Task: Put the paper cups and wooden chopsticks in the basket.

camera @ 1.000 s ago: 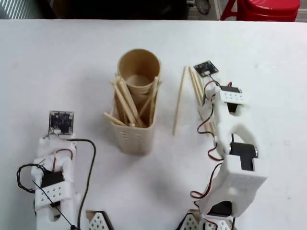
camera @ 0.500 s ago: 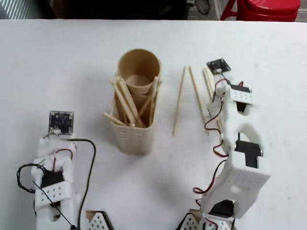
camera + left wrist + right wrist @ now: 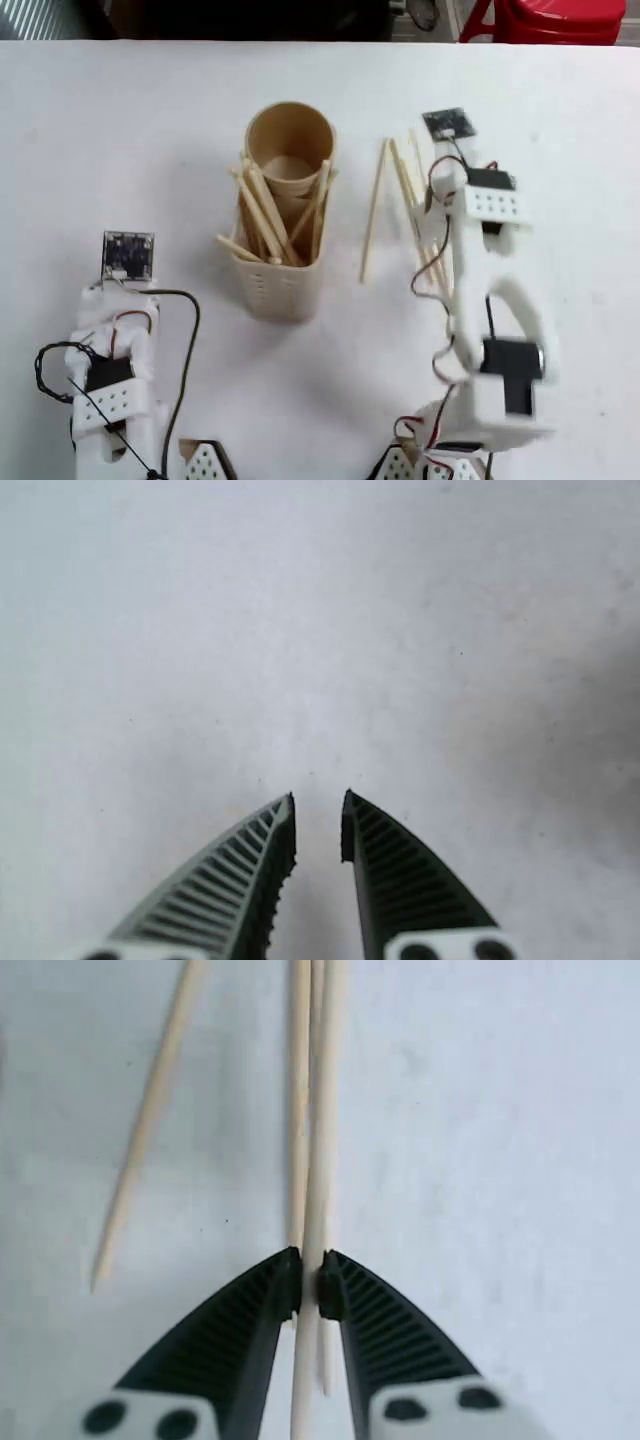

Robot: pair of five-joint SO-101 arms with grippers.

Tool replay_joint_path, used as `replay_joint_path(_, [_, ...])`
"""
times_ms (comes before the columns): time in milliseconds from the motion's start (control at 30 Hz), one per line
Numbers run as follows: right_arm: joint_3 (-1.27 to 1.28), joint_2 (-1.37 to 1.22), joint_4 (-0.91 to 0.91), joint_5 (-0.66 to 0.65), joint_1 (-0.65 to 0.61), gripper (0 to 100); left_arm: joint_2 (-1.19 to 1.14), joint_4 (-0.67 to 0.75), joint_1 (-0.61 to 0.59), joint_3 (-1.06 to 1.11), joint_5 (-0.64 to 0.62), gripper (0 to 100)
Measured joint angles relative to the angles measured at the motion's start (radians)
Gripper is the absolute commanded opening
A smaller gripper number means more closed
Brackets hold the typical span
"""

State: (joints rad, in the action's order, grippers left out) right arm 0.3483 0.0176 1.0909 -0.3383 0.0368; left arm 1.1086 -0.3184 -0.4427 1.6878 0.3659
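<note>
Basket (image 3: pixel 278 290) holding paper cups (image 3: pixel 290 150) and chopsticks (image 3: pixel 262 215), right gripper (image 3: pixel 308 1280) right of basket, pinching one loose chopstick (image 3: pixel 322 1160), left gripper (image 3: pixel 318 810) left of basket, fingers narrowly parted.

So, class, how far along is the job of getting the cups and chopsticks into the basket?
Done: paper cups and several chopsticks stand in the basket. In hand: the right gripper has its fingers closed on one chopstick. Left: that one and the loose chopsticks beside it.
</note>
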Motion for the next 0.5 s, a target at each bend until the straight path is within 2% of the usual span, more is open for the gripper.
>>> replay_joint_path(200, [0.224,0.339,-0.069,0.018,-0.008,1.6,0.0,0.0,0.0,0.0,0.0,10])
replay_joint_path(333, [0.285,0.638,-0.098,0.095,-0.02,1.7,0.0,0.0,0.0,0.0,0.0,10])
replay_joint_path(400, [0.285,0.809,-0.106,0.132,-0.061,1.8,0.0,0.0,0.0,0.0,0.0,10])
replay_joint_path(500, [0.293,1.045,-0.147,0.206,-0.187,1.8,0.0,0.0,0.0,0.0,0.0,10])
